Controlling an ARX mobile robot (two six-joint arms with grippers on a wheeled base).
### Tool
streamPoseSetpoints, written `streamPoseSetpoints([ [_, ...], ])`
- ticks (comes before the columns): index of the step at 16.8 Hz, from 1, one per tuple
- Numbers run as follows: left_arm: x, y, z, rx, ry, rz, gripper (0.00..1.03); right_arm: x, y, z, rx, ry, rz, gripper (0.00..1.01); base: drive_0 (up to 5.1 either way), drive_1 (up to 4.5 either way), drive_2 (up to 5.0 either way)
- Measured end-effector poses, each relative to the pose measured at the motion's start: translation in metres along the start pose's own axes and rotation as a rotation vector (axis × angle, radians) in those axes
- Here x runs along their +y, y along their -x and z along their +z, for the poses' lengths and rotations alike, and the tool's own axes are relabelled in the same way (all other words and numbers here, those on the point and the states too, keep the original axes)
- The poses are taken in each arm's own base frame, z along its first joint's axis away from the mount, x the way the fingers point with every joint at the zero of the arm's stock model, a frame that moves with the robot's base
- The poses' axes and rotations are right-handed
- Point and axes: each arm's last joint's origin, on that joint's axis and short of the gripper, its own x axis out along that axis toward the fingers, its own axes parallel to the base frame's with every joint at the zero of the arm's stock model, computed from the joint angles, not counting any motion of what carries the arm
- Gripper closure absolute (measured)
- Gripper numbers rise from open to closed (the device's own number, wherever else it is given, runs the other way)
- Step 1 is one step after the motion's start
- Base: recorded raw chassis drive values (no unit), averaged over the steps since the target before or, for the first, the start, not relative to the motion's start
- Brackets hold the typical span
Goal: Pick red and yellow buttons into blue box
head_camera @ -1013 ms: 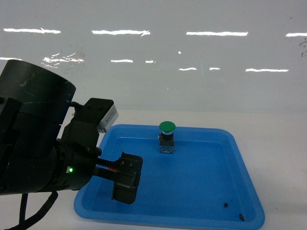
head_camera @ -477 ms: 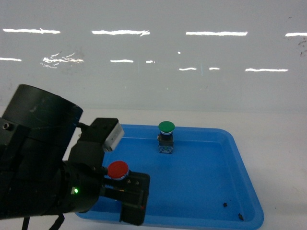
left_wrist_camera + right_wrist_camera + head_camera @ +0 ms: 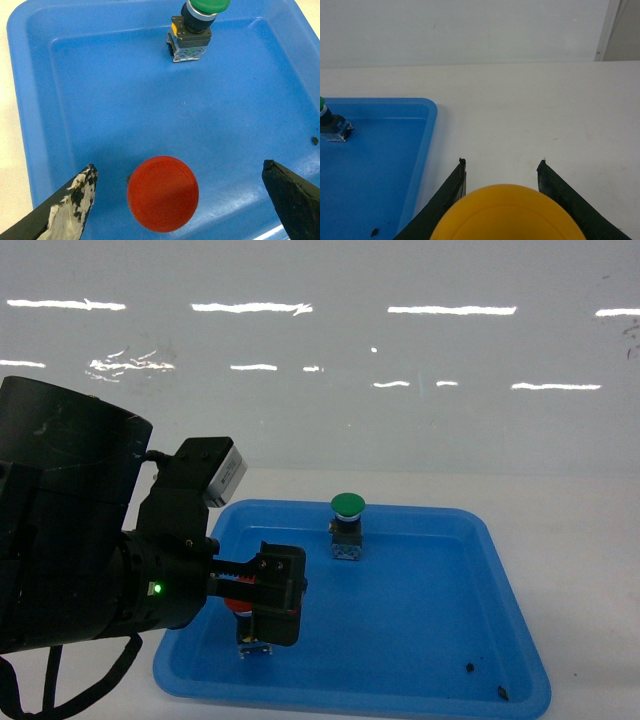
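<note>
In the near-left part of the blue box (image 3: 35, 125): the red button (image 3: 162, 193), cap up, resting on the box floor. Seen from the left wrist, sits between the two dark fingers of the left pincer (image 3: 180, 200), with clear blue floor on either side of the cap, so spread wide and touching nothing. Reads as a button about to be gripped, red half of the job not yet done. In the head view, mostly hidden behind that same pincer (image 3: 268, 625), only a sliver of red and a bit of pale body showing beneath it.

Farther back in the box, near the far wall: the green button (image 3: 347, 525), upright on its black-and-grey body, well apart from the red one and no part of the task.

Off to the right, outside the box: the yellow button (image 3: 507, 212), filling the bottom of the right wrist view, its cap bulging between the two fingers of the right pincer (image 3: 502, 192). Looks closed on the button, fingers tight to either side of the cap, though actual contact falls below the frame edge. Held over bare counter, just beside the box's right rim, presumably waiting its turn to go over the wall.

Beneath it all: a white counter (image 3: 530, 110), matte and plain. On the box floor, a couple of small dark specks (image 3: 470, 668) toward the near-right corner. Behind, a pale glossy wall streaked with reflected ceiling lights.
</note>
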Motion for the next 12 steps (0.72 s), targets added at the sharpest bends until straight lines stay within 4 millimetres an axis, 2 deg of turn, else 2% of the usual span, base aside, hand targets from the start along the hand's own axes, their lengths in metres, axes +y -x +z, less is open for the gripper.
streamPoseSetpoints([
  [12,0.0000,0.0024,-0.0030,0.015,-0.057,0.002,0.05,0.0000,0.0000,0.0000,0.000,0.000,0.000,0.63,0.0,0.00,0.0],
])
